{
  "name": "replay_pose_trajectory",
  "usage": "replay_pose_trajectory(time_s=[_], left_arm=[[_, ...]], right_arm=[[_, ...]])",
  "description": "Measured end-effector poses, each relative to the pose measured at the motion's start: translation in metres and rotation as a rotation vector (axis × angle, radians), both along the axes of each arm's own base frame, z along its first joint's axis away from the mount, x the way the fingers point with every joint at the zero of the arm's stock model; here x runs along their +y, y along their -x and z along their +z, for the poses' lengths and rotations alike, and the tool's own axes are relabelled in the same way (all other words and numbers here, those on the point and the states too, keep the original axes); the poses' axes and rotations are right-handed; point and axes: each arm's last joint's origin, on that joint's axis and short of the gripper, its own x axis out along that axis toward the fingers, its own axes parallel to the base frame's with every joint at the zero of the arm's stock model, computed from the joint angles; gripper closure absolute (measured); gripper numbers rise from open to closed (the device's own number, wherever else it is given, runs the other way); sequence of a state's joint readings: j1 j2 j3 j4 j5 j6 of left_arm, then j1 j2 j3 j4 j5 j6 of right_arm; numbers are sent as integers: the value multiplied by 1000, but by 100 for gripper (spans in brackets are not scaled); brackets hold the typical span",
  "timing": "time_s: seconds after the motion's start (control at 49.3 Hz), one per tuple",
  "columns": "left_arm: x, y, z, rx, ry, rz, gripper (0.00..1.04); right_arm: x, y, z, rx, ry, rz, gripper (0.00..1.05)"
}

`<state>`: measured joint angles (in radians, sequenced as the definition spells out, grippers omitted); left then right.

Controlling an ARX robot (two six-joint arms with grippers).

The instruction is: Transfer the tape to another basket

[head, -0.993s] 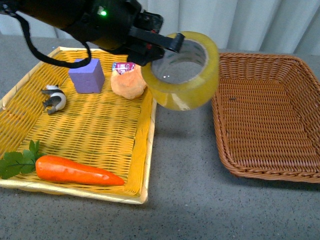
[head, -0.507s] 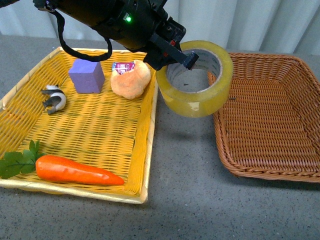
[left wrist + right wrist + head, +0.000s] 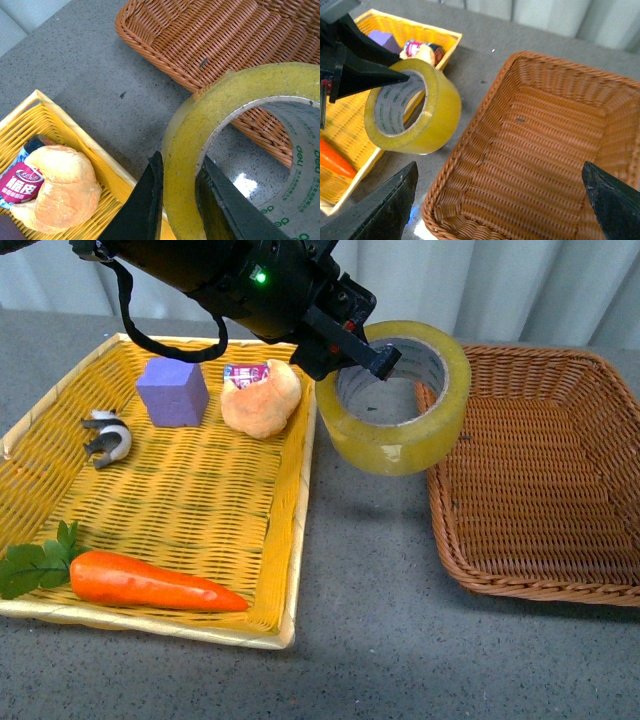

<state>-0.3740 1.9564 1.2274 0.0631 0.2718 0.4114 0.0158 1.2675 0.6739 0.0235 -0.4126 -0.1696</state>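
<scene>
The left arm reaches in from above the yellow tray [image 3: 200, 500], left of the basket [image 3: 540, 490], with the left gripper [image 3: 362, 348] slanting down toward the basket's left rim. Over the past second the tape [image 3: 395, 445] has travelled right, clear of the tray's edge, and levelled out. It now hangs in the air just beside that rim, not yet inside. The jaws are clamped on the roll's wall, one finger inside the core and one outside. Off to the side of the basket, the right gripper [image 3: 498, 167] moves with jaws spread wide, holding nothing.
</scene>
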Motion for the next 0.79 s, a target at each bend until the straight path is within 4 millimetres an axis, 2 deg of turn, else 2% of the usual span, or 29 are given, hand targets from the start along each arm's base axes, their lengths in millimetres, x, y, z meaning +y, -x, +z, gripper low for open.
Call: replay_pose_trajectory(time_s=[0.122, 0.284, 0.527, 0.791], left_arm=[[0, 0, 0, 0, 0, 1, 89], [0, 0, 0, 0, 0, 0, 89], [0, 0, 0, 0, 0, 1, 89], [0, 0, 0, 0, 0, 0, 89]], right_arm=[[11, -29, -4, 85, 9, 49, 9], [25, -54, -9, 111, 37, 86, 9], [49, -78, -25, 170, 51, 117, 9], [67, -94, -39, 224, 41, 137, 9]])
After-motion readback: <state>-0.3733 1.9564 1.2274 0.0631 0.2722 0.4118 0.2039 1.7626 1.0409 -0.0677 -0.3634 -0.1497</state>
